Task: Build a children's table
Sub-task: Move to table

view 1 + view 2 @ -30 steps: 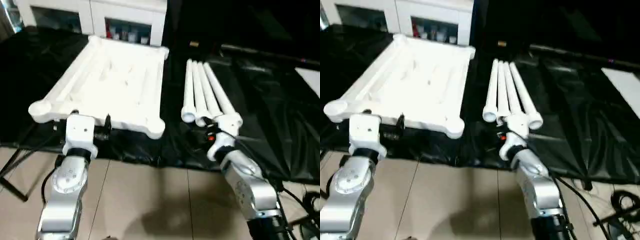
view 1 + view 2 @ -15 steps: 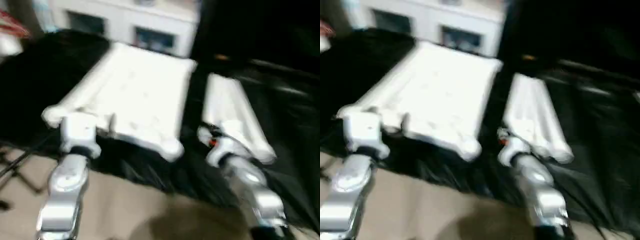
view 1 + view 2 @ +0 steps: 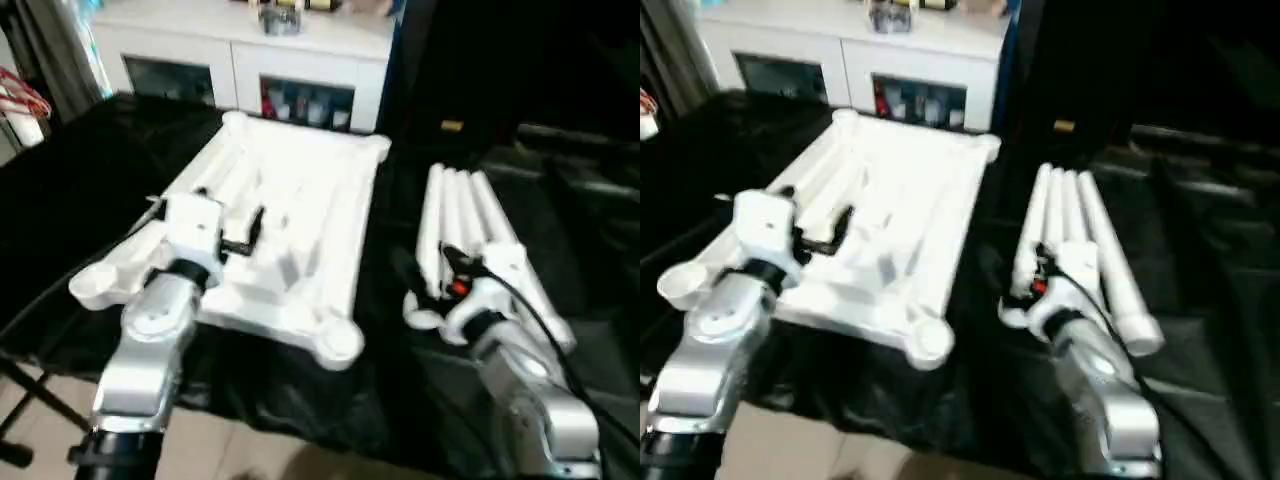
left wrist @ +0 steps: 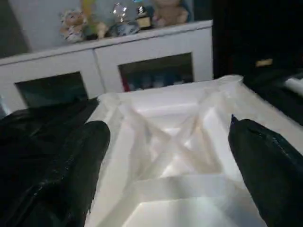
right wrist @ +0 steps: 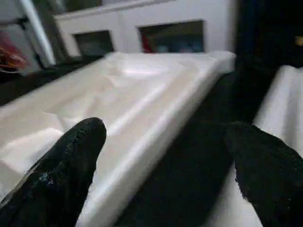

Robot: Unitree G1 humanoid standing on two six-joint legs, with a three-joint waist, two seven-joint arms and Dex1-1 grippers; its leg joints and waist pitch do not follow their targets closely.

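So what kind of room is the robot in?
Probably a room in a home or a test room set up like one: a white cabinet with toys on top, and table parts on black sheeting.

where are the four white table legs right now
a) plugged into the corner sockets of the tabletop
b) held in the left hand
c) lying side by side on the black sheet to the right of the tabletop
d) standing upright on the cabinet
c: the four legs lie bundled side by side on the black sheet, right of the upturned tabletop, whose near corner socket is empty.
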